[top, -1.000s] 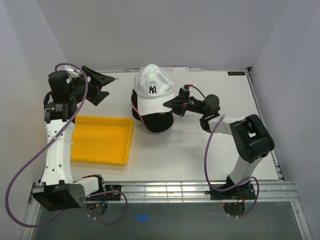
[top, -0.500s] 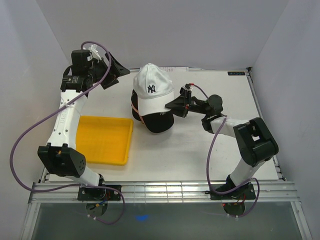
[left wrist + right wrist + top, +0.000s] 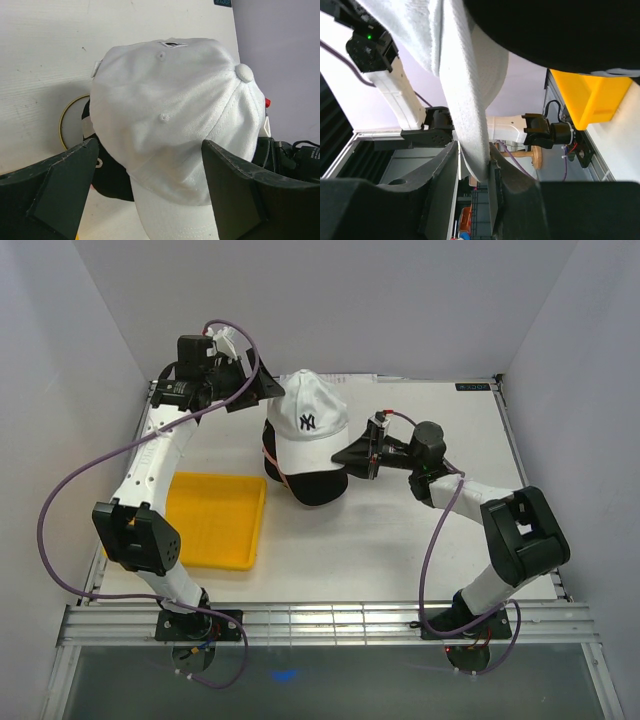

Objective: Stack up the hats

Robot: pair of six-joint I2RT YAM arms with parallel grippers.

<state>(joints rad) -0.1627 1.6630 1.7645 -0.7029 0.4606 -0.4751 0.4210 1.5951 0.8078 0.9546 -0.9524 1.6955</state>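
I am watching the white cap [image 3: 305, 420] resting atop the black cap [image 3: 318, 487] mid-bench [image 3: 420, 540], left end effector [image 3: 150, 144] spread wide around its crown, right end effector [image 3: 473, 146] slightly parted around its brim.

A dark interlocked "NY" logo is stitched on the front of the white cap [image 3: 308, 420], near the centre of the overhead view. At two o'clock on the desk [image 3: 380, 540], a small dark label [image 3: 475, 387] is too small to read.
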